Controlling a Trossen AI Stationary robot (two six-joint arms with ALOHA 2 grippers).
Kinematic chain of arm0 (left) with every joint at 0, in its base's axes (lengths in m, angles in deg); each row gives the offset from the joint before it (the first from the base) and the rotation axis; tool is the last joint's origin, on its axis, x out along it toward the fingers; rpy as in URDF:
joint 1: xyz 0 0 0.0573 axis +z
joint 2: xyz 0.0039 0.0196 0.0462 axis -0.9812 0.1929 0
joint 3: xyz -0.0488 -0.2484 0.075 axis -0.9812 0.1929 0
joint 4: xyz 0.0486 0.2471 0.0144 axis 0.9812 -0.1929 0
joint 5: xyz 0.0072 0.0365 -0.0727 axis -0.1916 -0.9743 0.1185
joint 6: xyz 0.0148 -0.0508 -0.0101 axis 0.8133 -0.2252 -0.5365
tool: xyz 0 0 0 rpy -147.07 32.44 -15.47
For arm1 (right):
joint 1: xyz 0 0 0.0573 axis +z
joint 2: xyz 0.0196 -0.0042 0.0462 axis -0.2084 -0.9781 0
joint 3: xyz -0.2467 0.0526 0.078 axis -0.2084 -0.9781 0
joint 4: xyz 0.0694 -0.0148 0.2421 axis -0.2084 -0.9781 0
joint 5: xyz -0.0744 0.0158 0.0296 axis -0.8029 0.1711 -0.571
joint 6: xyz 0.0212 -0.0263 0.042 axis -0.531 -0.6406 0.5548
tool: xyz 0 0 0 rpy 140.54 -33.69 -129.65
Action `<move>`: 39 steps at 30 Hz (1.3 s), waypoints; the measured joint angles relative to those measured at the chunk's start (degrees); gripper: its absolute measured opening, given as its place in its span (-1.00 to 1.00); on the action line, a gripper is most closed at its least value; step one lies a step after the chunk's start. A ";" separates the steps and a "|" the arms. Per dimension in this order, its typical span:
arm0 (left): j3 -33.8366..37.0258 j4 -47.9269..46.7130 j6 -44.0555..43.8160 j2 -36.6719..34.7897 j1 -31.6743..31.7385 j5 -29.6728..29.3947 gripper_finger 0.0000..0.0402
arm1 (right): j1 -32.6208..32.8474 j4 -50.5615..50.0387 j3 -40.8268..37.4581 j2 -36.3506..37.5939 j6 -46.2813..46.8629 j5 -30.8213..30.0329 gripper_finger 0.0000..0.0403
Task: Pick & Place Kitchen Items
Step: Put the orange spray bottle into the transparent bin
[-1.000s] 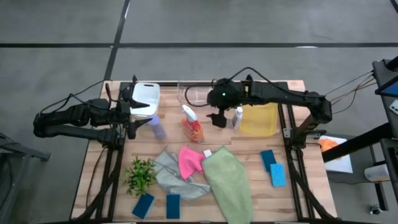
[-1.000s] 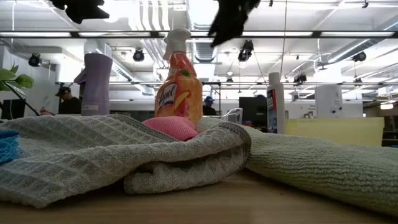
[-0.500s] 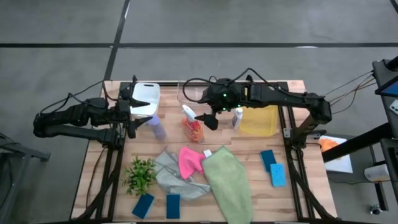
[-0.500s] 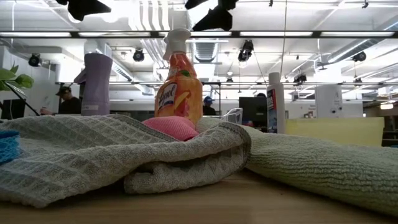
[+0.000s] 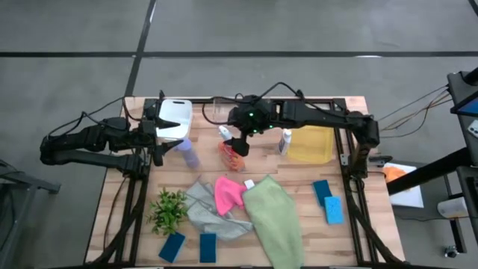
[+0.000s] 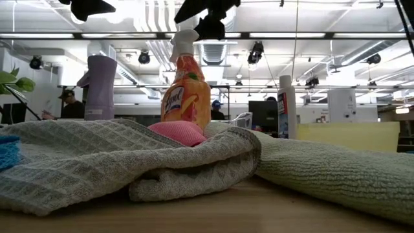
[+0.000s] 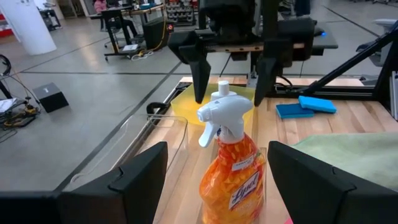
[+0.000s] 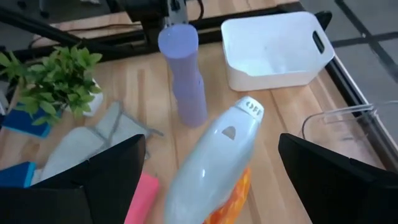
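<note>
- Above the orange spray bottle, mid-table: right gripper, fingers spread either side of the white trigger head, not touching
- Beside the purple bottle: left gripper, fingers apart, empty

A wooden slatted table carries everything. Along its far side sit a white tray, a clear tray and a yellow tray. Nearer stand a purple bottle, orange spray bottle and small white bottle. Pink cloth, grey cloth and green cloth lie mid-table, beside a small plant. Two blue sponges lie near-left, two more sponges right.
</note>
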 joint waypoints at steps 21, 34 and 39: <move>0.00 -0.03 -0.17 0.04 0.00 0.00 0.41 | 0.02 -5.33 4.09 -5.29 -1.49 -1.64 0.07; 0.00 -0.04 0.03 0.04 0.00 0.02 0.41 | 0.00 -6.38 4.15 -4.78 -3.08 -0.98 -0.47; 0.00 -0.04 0.27 0.00 0.00 0.02 0.41 | 0.02 -5.94 4.46 -3.56 -5.13 -1.02 -0.47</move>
